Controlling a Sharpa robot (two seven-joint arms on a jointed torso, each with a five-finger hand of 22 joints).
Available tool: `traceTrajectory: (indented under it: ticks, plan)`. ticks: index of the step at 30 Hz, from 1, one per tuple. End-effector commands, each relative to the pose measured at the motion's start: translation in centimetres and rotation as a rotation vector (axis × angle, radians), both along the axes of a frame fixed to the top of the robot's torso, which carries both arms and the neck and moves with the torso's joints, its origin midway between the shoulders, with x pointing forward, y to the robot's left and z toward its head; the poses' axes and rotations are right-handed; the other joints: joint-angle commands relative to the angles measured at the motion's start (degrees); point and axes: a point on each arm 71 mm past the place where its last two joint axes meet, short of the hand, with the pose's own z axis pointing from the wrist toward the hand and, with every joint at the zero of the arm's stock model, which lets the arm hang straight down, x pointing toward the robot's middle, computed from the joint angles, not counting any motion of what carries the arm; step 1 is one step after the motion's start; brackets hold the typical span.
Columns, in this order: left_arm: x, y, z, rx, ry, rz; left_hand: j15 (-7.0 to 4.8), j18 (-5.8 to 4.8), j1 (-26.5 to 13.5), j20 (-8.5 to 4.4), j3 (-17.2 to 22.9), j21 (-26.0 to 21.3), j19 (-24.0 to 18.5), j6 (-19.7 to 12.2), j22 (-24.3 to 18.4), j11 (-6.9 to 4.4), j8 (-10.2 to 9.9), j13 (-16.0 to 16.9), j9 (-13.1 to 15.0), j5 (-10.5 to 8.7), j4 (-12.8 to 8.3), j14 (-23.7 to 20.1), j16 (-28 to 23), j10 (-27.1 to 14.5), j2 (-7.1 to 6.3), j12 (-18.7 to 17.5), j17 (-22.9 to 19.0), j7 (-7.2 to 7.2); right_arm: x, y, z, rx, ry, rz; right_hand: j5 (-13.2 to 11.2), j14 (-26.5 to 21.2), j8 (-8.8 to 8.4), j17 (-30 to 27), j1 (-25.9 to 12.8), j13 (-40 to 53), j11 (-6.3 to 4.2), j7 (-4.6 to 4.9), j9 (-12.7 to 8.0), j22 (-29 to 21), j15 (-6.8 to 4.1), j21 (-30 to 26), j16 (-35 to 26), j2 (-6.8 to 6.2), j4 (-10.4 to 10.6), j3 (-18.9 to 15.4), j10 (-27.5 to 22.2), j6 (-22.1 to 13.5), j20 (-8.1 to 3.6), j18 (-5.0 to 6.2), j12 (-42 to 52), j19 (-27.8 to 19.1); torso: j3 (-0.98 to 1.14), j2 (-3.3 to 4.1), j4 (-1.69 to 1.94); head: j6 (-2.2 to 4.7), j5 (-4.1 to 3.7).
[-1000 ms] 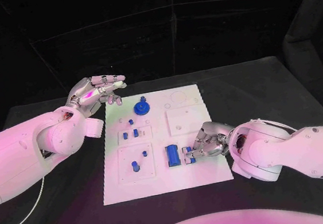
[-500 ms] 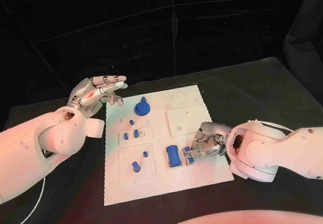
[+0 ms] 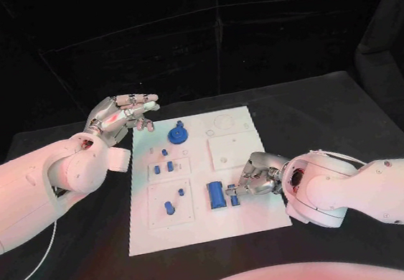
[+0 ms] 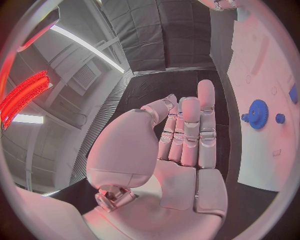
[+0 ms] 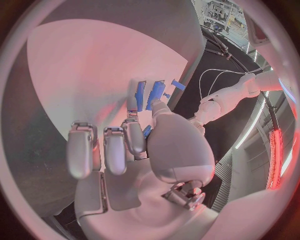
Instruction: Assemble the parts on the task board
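On the black table (image 3: 344, 109), 2 hands work at either side of the white task board (image 3: 202, 231).
At the left, the left hand (image 3: 119, 114) hangs just off the board's far left corner, fingers loosely apart and holding nothing (the left wrist view shows the fingers (image 4: 190, 127) straight and side by side, the blue gear (image 4: 256, 107) on the board beyond them). Moving right across the board: a small blue part (image 3: 169, 206) lies in the near-left recess, 2 short blue pegs (image 3: 164, 167) stand further back, the gear (image 3: 177, 137) sits near the far edge, and a long blue block (image 3: 215, 194) lies near the middle. Just right of that block, the right hand (image 3: 256, 178) is held well above the board, fingertips over a small blue piece (image 3: 235, 198) touching the board surface.
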Motion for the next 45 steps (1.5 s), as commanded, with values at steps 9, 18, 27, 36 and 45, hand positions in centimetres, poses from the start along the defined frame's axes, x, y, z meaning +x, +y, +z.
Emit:
traceTrajectory:
  ticks: [9, 18, 27, 36, 45]
  plan:
    - [0.0, -0.1, 0.1, -0.007, -0.004, -0.01, 0.0, 0.75, 0.1, 0.12, -0.1, -0.3, -0.3, -0.1, -0.1, 0.06, 0.3, -0.1, 0.0, 0.17, -0.4, -0.2, 0.3, -0.4, 0.16, 0.2, -0.1, -0.18, 0.3, -0.4, 0.1, 0.003, -0.026, -0.012, -6.3, 4.2, -0.43, 6.4, -1.7, 2.2, 0.11, 0.16, 0.6, 4.1, -0.15, 0.0, -0.3, -0.17, 2.1, -3.9, 0.6, -0.4, -0.23, -0.67, -1.2, 1.7, 0.01, 0.02, -0.04, -0.05, 0.02]
    - [0.0, -0.1, 0.1, -0.007, -0.004, -0.009, 0.0, 0.75, 0.1, 0.12, -0.1, -0.3, -0.3, -0.1, -0.1, 0.06, 0.3, -0.1, 0.0, 0.17, -0.4, -0.2, 0.3, -0.4, 0.16, 0.2, -0.1, -0.18, 0.7, -0.8, 0.0, -0.022, -0.058, -0.016, -4.9, 4.2, -0.77, 6.4, 8.6, 2.3, 0.06, 0.17, 1.1, 4.1, -0.19, -0.1, -0.3, 4.61, -3.7, -0.5, 0.4, -0.7, -0.25, -0.66, -1.5, 1.7, 0.04, 0.04, -0.01, 0.03, -0.04]
    - [0.0, -0.1, 0.1, -0.007, -0.003, -0.009, 0.0, 0.75, 0.1, 0.12, -0.1, -0.3, -0.3, -0.1, -0.1, 0.06, 0.3, -0.1, 0.0, 0.17, -0.4, -0.2, 0.3, -0.4, 0.16, 0.2, -0.1, -0.18, 1.3, -0.3, -0.3, -0.052, -0.069, 0.004, -5.5, 4.3, -0.61, 6.5, 9.0, 2.4, -0.01, 0.04, 1.4, 4.3, -0.2, 0.0, -0.3, 5.45, -4.3, -0.2, 0.5, -0.2, -0.24, -0.72, -1.4, 1.8, 0.03, 0.04, 0.0, -0.12, 0.02]
    - [0.0, -0.1, 0.1, -0.007, -0.003, -0.01, -0.01, 0.76, 0.1, 0.12, -0.2, -0.4, -0.3, -0.1, -0.1, 0.05, 0.3, -0.1, 0.0, 0.17, -0.4, -0.2, 0.4, -0.5, 0.14, 0.3, -0.1, -0.19, 1.5, 0.0, -0.5, -0.061, -0.076, 0.008, -2.7, 4.3, -0.56, 6.6, 8.2, 2.5, -0.12, -0.08, 1.6, 4.5, -0.31, 0.1, -0.2, 4.91, -4.5, -1.2, 0.7, 0.0, -0.32, -0.75, -1.4, 1.8, 0.02, -0.01, -0.06, -0.22, 0.0]
    - [0.0, 0.0, 0.1, -0.006, -0.001, -0.01, -0.01, 0.76, 0.1, 0.12, -0.2, -0.4, -0.3, -0.1, -0.1, 0.05, 0.3, -0.1, 0.0, 0.17, -0.4, -0.2, 0.4, -0.5, 0.14, 0.3, -0.1, -0.19, 1.4, -0.1, -0.3, -0.054, -0.079, 0.018, -1.7, 4.3, -0.65, 6.6, 8.7, 2.6, -0.22, -0.17, 1.8, 4.4, -0.38, 0.0, -0.3, 4.08, -5.5, -1.8, 0.7, 0.1, -0.38, -0.73, -1.4, 1.8, 0.02, -0.01, -0.03, -0.24, 0.01]
